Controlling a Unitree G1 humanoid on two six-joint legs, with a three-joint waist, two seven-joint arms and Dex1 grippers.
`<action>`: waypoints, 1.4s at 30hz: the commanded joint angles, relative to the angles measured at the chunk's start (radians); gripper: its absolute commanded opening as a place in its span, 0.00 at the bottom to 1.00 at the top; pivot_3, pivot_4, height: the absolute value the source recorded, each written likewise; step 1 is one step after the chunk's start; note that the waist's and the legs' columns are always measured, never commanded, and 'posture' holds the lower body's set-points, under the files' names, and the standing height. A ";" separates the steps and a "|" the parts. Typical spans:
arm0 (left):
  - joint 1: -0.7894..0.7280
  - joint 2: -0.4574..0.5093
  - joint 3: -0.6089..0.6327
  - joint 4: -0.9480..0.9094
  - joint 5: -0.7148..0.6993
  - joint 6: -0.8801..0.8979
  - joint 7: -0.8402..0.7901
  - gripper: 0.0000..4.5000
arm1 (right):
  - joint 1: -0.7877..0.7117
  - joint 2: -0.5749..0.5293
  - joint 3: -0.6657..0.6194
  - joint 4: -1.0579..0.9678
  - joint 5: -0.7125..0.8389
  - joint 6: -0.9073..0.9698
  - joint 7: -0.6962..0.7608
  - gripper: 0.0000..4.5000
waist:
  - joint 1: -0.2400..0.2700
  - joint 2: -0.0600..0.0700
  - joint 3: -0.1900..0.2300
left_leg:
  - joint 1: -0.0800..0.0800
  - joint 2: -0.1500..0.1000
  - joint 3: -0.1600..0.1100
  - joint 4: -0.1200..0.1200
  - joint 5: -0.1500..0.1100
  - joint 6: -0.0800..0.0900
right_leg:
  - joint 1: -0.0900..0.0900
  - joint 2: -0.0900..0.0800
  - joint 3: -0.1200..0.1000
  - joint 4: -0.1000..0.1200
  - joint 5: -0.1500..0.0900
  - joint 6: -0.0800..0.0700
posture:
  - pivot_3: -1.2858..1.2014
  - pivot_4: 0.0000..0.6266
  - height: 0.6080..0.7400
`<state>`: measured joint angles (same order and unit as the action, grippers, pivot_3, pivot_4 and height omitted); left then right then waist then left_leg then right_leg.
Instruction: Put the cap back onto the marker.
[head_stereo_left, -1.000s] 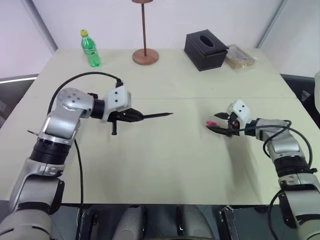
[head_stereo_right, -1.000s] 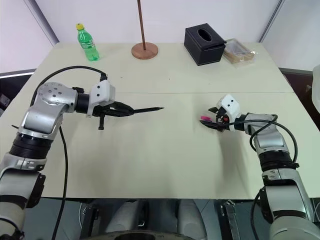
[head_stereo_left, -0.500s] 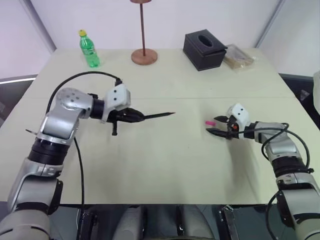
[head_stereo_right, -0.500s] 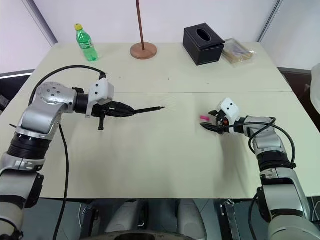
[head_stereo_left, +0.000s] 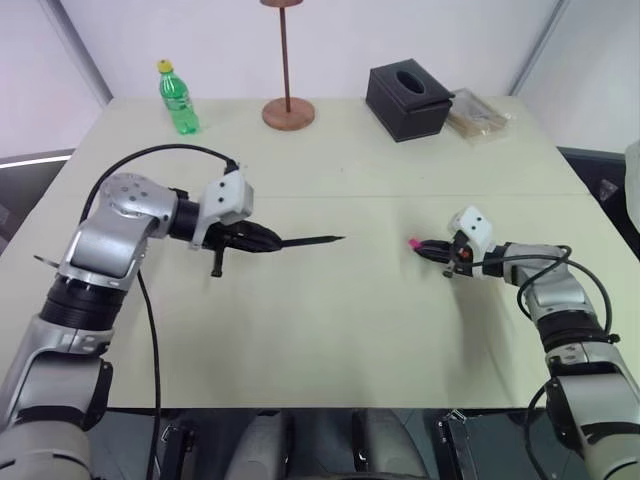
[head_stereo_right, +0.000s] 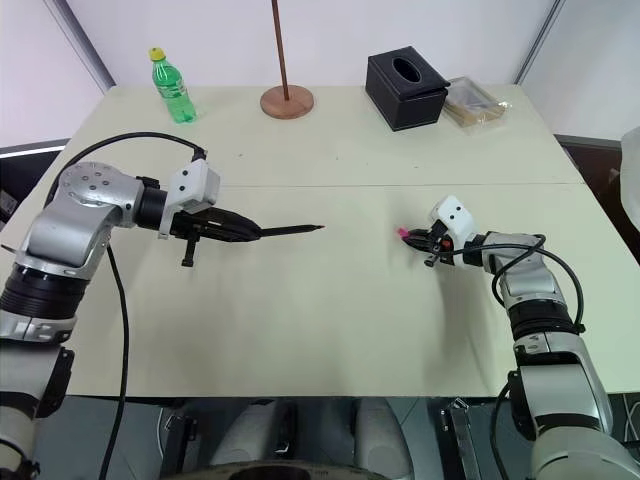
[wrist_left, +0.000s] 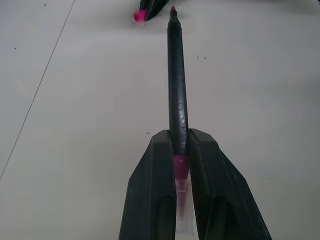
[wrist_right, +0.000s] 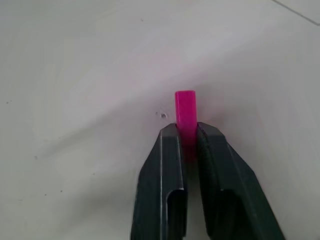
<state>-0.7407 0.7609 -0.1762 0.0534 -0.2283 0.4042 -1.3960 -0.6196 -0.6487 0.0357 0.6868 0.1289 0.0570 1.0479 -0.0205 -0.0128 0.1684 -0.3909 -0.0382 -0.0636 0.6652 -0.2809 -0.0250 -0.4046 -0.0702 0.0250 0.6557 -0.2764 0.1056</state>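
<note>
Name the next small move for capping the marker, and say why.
Probably lift the right claw and bring the cap toward the marker: each claw is shut on its piece, the left claw holds the marker tip-out, and open table separates them.

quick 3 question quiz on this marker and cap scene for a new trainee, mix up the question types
1. True or false: the cap lies loose on the table.
2. What does the left gripper hold? A) green bottle B) marker C) tissue box
3. Fill in: the marker tip points toward the ____ gripper.

Key
1. False: the right gripper is shut on it.
2. B: it grips the marker near its pink rear end.
3. Right; marker and cap are still apart.
</note>
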 joint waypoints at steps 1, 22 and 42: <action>-0.016 0.008 0.007 -0.019 -0.005 -0.028 -0.003 0.00 | -0.006 -0.004 -0.007 -0.014 -0.017 -0.008 -0.019 0.01 | 0.000 0.000 0.000 | 0.000 0.000 0.000 0.000 0.000 0.000 | 0.000 0.000 0.000 0.000 0.000 0.000 | 0.52 0.24 1.00; -0.183 -0.238 -0.132 0.401 0.219 -0.572 0.060 0.00 | 0.339 -0.279 -0.043 -1.067 -0.030 0.360 -0.040 0.01 | 0.008 0.000 0.002 | -0.001 -0.001 0.000 0.001 0.000 0.000 | -0.001 -0.001 0.000 0.000 0.000 0.001 | 0.52 0.24 1.00; -0.201 -0.279 -0.128 0.406 0.249 -0.650 0.124 0.00 | 0.265 -0.231 0.007 -1.066 -0.012 0.421 -0.086 0.01 | 0.008 0.000 0.002 | -0.001 -0.001 0.000 0.001 0.000 0.000 | -0.001 -0.001 0.000 0.000 0.000 0.001 | 0.52 0.24 1.00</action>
<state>-0.9171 0.4864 -0.3227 0.4893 0.0324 -0.2444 -1.2810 -0.3306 -0.8819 0.0525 -0.3515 0.1046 0.4761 0.9684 -0.0123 -0.0132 0.1707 -0.3923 -0.0394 -0.0634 0.6659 -0.2810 -0.0248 -0.4053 -0.0716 0.0246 0.6552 -0.2761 0.1064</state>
